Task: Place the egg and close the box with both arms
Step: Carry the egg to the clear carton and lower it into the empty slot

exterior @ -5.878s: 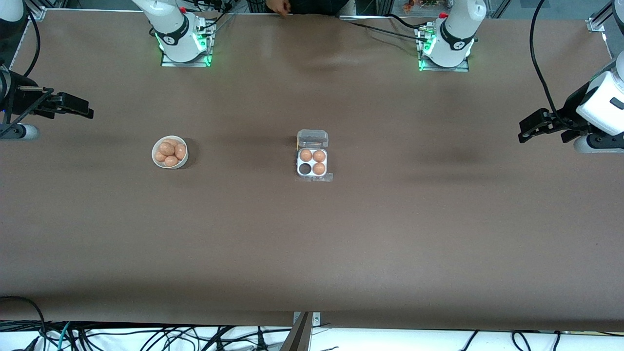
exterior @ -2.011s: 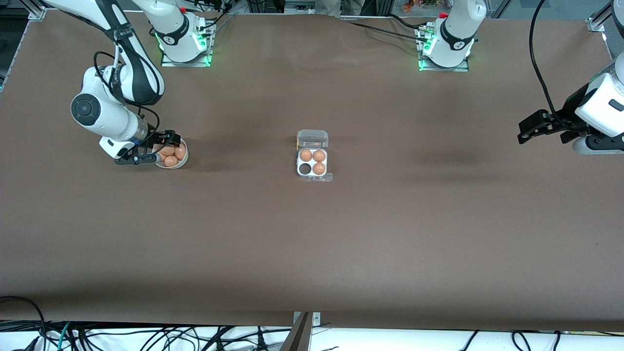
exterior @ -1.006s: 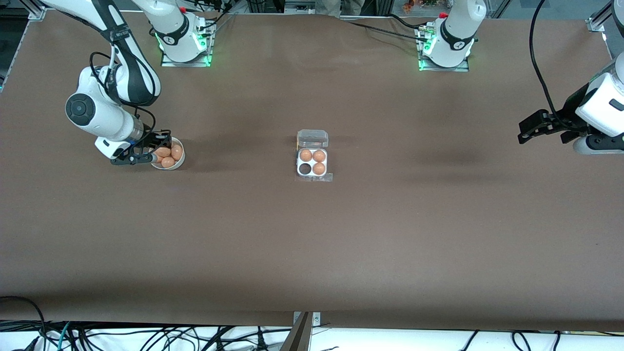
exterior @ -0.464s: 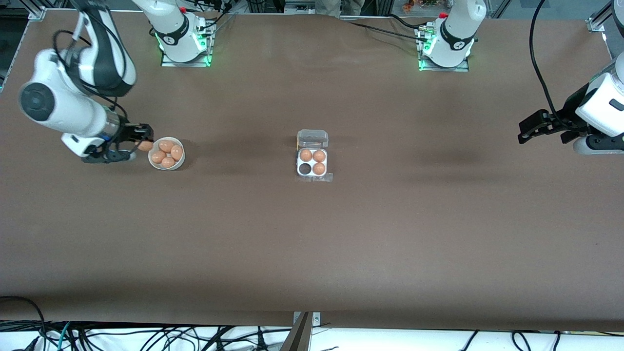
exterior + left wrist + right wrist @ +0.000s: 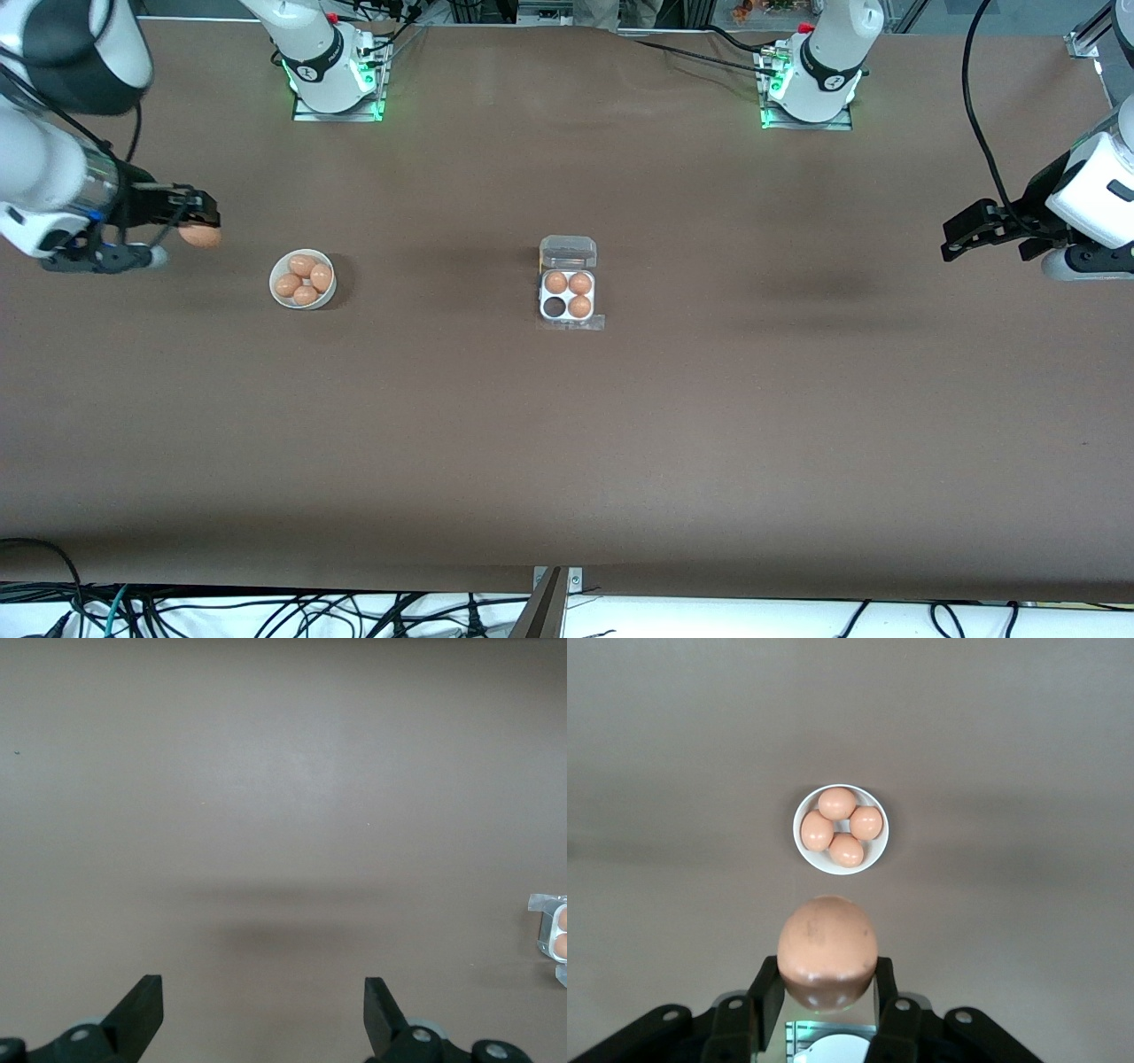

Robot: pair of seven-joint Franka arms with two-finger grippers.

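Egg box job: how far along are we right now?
Done: the right gripper is shut on the egg, raised above the table near the bowl. In hand: carrying it to the box. Left: fill the empty cell, close the open lid. The left gripper waits open.

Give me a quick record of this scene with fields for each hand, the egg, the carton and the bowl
right hand: shut on the egg, raised over bare table toward the right arm's end, past the bowl
egg: orange-brown, gripped between the right hand's fingers
left hand: open, empty, waiting over the table at the left arm's end
egg carton: mid-table, clear lid open, three cells filled, one cell empty
bowl: white, round, holds four eggs, toward the right arm's end from the carton
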